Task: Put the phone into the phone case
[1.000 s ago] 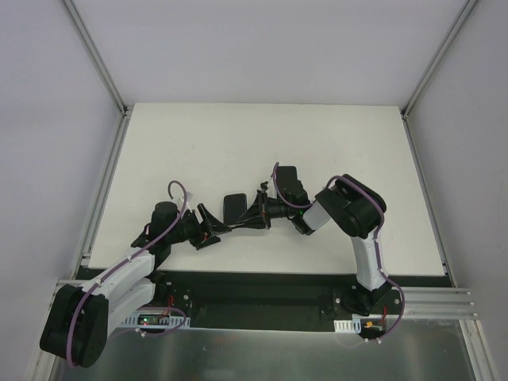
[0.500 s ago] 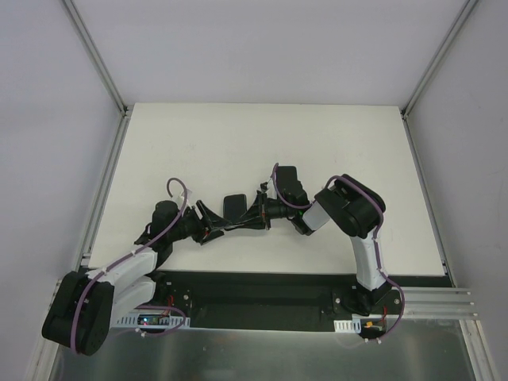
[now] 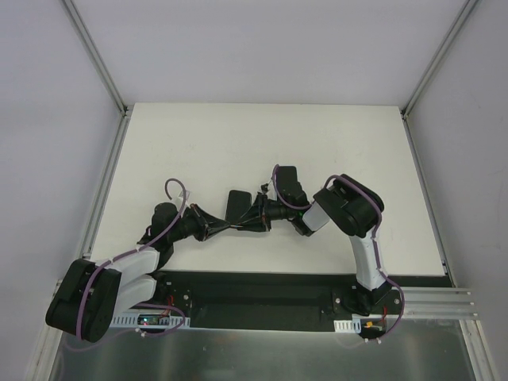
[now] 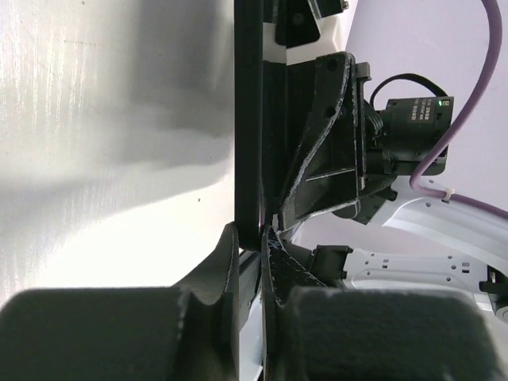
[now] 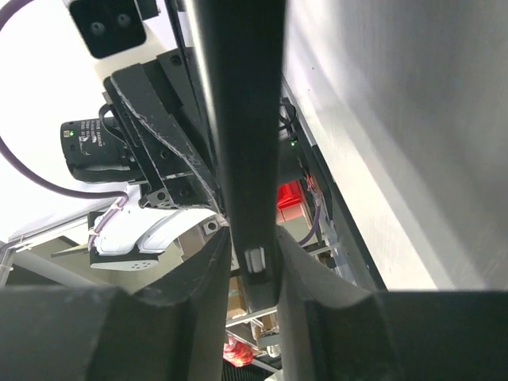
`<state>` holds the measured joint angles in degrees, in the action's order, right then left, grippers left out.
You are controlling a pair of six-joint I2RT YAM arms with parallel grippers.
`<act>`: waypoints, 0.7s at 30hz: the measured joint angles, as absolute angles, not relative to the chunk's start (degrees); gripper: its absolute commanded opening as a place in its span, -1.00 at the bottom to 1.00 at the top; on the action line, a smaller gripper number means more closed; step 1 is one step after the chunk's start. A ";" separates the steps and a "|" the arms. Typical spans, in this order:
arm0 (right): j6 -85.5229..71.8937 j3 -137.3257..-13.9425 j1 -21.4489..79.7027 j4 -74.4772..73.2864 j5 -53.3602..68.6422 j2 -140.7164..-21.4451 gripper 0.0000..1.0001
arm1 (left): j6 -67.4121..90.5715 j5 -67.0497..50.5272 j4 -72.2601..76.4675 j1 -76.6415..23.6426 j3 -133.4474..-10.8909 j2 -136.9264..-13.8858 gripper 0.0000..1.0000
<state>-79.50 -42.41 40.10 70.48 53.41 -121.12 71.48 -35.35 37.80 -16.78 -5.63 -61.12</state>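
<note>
Black phone (image 3: 236, 205) is held near the middle front of the white table (image 3: 198, 143), between the two arms. Its broad face is turned to the tabletop and held up clear of it. Left gripper (image 4: 250, 238) is clamped tight on one end, its fingers (image 4: 218, 270) pinching both faces. Right gripper (image 5: 254, 246) is at the same end, its fingers (image 5: 208, 274) lying along both faces. Cannot tell whether that is a firm grip or bare contact. Left wrist view shows the edge as two thin dark layers side by side.
</note>
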 measured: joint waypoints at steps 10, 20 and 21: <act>-79.55 -42.41 40.75 71.11 54.04 -121.95 -0.70 | 71.37 -34.79 36.82 -16.78 -5.63 -61.12 -0.73; -80.55 -42.46 41.04 71.57 53.80 -121.95 -0.83 | 68.79 -35.00 31.88 -16.84 -6.00 -59.96 -0.33; -80.55 -42.46 41.04 71.59 53.82 -121.95 -0.83 | 68.49 -35.03 31.59 -16.84 -6.20 -59.96 -0.50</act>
<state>-80.55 -42.46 41.04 71.59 53.82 -121.95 68.49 -35.03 31.59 -16.84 -6.20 -59.96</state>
